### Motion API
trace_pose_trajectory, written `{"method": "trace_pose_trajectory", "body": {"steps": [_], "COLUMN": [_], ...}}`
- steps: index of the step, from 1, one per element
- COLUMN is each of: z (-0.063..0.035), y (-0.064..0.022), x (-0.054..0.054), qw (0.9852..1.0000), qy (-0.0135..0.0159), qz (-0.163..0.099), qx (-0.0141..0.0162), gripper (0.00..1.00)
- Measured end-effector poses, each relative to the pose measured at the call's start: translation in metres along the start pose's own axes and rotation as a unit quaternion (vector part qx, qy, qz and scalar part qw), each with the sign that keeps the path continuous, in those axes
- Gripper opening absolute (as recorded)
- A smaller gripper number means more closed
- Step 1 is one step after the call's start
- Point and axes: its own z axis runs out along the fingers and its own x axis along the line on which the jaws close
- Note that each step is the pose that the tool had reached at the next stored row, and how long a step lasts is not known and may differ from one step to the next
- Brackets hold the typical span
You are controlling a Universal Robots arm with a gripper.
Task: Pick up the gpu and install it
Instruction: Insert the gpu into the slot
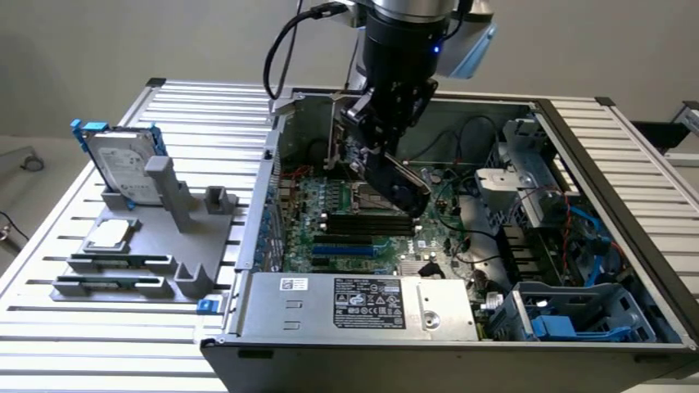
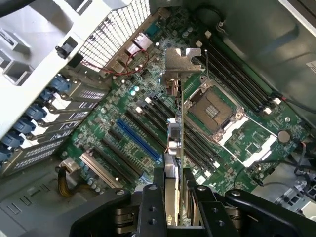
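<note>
My gripper (image 1: 377, 151) hangs inside the open computer case (image 1: 459, 327), shut on the gpu (image 1: 395, 184), a flat black card held edge-down and tilted above the green motherboard (image 1: 349, 221). In the wrist view the gpu (image 2: 175, 133) runs edge-on away from my gripper (image 2: 173, 197), its silver end bracket (image 2: 182, 59) at the far end. The fingers (image 2: 150, 202) press on both faces of the card. It hovers over the black memory slots (image 2: 148, 118), beside the CPU socket (image 2: 212, 108) and the blue slot (image 2: 138, 140).
A grey fixture (image 1: 142, 246) on the slatted table at the exterior view's left holds a silver hard drive (image 1: 120, 168) with blue frame and a square CPU chip (image 1: 110, 235). The case holds a power supply (image 1: 361, 307), drive cages (image 1: 525, 188) and cables.
</note>
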Motion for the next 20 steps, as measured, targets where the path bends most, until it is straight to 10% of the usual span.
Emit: {"method": "trace_pose_trajectory", "body": {"steps": [10, 20], "z": [0.0052, 0.0105], "y": [-0.0001, -0.0002], "x": [-0.0001, -0.0003], "qw": [0.9959, 0.9834], "qy": [0.0018, 0.0036], "qz": [-0.091, -0.181], "qx": [0.0025, 0.0050], "gripper": [0.26, 0.26]}}
